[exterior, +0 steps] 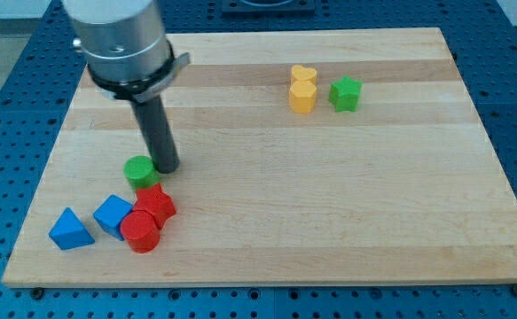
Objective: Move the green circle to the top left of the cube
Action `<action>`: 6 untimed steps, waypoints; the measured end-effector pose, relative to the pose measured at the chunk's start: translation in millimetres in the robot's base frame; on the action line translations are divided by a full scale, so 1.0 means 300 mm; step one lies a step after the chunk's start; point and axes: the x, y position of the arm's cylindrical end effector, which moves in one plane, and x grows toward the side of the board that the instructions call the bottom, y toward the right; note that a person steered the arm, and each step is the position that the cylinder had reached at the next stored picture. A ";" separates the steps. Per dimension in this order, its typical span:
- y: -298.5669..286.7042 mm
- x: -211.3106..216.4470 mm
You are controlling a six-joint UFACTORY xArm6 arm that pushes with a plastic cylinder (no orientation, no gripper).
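scanning from the left, a blue triangular block [70,229] lies near the board's [329,221] near left corner, and just to its right sits the blue cube [113,214]. touching the cube's right side is a red cylinder [140,232], with a red star-like block [155,204] pressed against it on the far side. the green circle [139,170] stands just beyond that red block, apparently touching it, which puts it up and to the right of the cube rather than up and to the left.

the arm ends in a plain rod with no jaws, so nothing opens, closes or clamps. its tip [167,167] rests on the wood right against the green circle's right side, a spot from which a push would send the circle leftward.

far off to the right, near the far edge, a yellow heart [303,74] and a yellow hexagon-like block [302,96] sit together, with a green star [346,93] just beside them; none of these bears on the job.

judged from this layout, the task is under way but not finished: contact looks made, yet the circle probably needs sliding left past the cube's far side until it sits beyond the cube's far left corner. the red block beside it may get nudged along.
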 end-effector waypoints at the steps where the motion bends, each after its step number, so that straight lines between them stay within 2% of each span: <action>1: -0.082 0.000; 6: -0.210 0.068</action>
